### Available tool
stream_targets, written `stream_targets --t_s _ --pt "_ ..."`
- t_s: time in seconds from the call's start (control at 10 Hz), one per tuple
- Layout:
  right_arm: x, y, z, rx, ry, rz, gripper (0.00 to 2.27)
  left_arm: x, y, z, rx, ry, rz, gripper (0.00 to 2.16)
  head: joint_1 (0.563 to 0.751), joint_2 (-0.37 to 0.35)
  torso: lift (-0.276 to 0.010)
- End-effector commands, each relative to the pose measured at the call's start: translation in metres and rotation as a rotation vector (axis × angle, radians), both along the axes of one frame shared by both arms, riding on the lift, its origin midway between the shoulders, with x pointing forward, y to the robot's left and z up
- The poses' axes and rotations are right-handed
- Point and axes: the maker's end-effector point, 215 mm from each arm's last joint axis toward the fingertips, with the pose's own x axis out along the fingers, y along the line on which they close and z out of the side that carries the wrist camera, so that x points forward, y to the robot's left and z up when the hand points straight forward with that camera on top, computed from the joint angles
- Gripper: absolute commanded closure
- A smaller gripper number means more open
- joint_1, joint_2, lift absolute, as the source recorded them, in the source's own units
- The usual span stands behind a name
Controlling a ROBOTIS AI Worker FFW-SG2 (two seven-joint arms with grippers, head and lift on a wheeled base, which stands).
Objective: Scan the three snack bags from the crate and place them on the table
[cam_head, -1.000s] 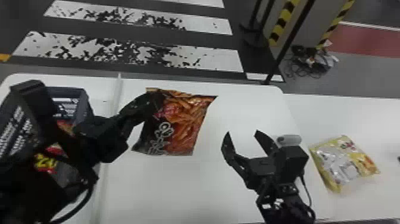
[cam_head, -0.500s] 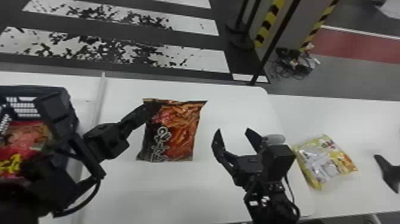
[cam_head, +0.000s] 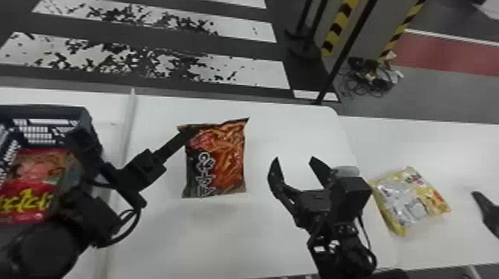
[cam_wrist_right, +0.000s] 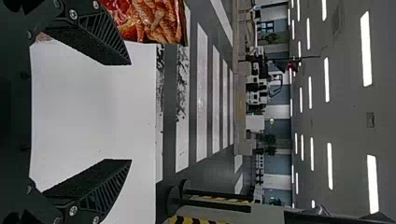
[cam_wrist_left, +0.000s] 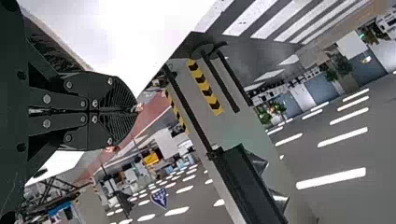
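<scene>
My left gripper (cam_head: 189, 131) is shut on the top left part of an orange and black snack bag (cam_head: 226, 156), which hangs above the table (cam_head: 289, 141). In the left wrist view my left gripper (cam_wrist_left: 135, 111) has its fingers together, with a dark part of the bag (cam_wrist_left: 51, 46) behind them. To the bag's right, my right gripper (cam_head: 293, 163) stands open and holds nothing. The right wrist view shows my right gripper (cam_wrist_right: 128, 112) with the orange bag (cam_wrist_right: 154, 21) beyond one finger. A red snack bag (cam_head: 33, 185) lies in the dark crate (cam_head: 87, 118) at left.
A yellow and silver snack bag (cam_head: 412, 200) lies on the white surface right of my right gripper. At the right edge there is a dark pointed object (cam_head: 486, 209). A raised seam (cam_head: 130, 122) runs between crate and bag. A thin black pole (cam_head: 345, 55) rises behind the table.
The orange bag has turned from a slant to nearly upright in my left gripper. The head view has shifted, and the red bag in the crate shows more fully beside the left arm.
</scene>
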Motion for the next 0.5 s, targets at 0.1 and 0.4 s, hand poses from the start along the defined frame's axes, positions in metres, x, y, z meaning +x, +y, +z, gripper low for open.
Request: stream_targets --t_s 0.1,0.4 --pt "0.000 -0.001 0.002 0.001 -0.004 -0.001 0.15 0.012 -0.006 -0.036 0.007 0.069 -0.002 2.14 0.695 -0.215 -0.062" --pt "0.000 0.000 0.001 0.002 -0.003 0.001 0.15 0.023 0.000 -0.073 0.093 0.086 0.035 2.14 0.695 -0.213 -0.062"
